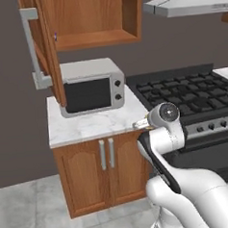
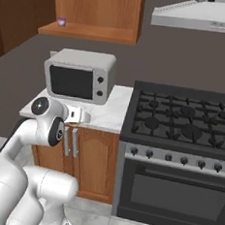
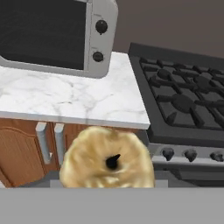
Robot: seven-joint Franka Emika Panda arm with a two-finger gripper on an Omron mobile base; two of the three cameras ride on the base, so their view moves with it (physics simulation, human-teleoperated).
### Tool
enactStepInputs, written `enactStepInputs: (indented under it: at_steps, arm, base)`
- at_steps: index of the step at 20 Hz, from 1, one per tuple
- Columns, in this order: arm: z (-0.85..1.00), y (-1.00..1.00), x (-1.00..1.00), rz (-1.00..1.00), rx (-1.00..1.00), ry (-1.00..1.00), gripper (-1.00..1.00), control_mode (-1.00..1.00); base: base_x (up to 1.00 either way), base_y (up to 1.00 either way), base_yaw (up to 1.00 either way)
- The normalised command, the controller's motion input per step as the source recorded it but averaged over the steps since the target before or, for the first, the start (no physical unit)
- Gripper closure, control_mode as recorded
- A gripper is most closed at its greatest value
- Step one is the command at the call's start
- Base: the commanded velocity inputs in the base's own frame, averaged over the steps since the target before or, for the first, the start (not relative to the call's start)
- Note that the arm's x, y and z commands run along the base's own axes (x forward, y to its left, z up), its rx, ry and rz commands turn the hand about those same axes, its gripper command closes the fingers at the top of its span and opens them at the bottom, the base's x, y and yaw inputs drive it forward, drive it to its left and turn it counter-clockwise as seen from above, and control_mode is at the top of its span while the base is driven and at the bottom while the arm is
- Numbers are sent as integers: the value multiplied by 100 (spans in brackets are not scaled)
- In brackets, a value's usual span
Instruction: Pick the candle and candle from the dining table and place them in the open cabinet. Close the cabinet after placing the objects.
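The tool [image 1: 141,124] hangs just off the front edge of the small marble desk [image 1: 88,125], near its right front corner beside the stove [image 1: 192,98]. In the hand view a stubby golden-yellow candle [image 3: 107,159] sits right at the tool, its dark wick facing the camera; the fingers are hidden behind it, so whether they are clamped on it cannot be told. The microwave [image 1: 90,86] stands at the back of the desk. Above, the cabinet [image 1: 97,18] is open, its door [image 1: 46,48] swung out to the left, and a small purple thing [image 2: 61,22] sits on its shelf.
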Motion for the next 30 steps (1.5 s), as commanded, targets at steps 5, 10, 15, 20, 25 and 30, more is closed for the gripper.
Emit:
enactStepInputs:
  at_steps: [5, 10, 15, 20, 25, 30]
  arm:
    - [0, 0, 0, 0, 0, 0, 100, 100]
    - [0, 0, 0, 0, 0, 0, 100, 100]
    - [0, 0, 0, 0, 0, 0, 100, 100]
    - [0, 0, 0, 0, 0, 0, 100, 100]
    - [0, 0, 0, 0, 0, 0, 100, 100]
    - [0, 0, 0, 0, 0, 0, 100, 100]
  base:
    - [45, 38, 0]
    - [40, 34, 0]
    - [45, 25, 0]
    - [42, 20, 0]
    - [39, 20, 0]
    - [37, 19, 0]
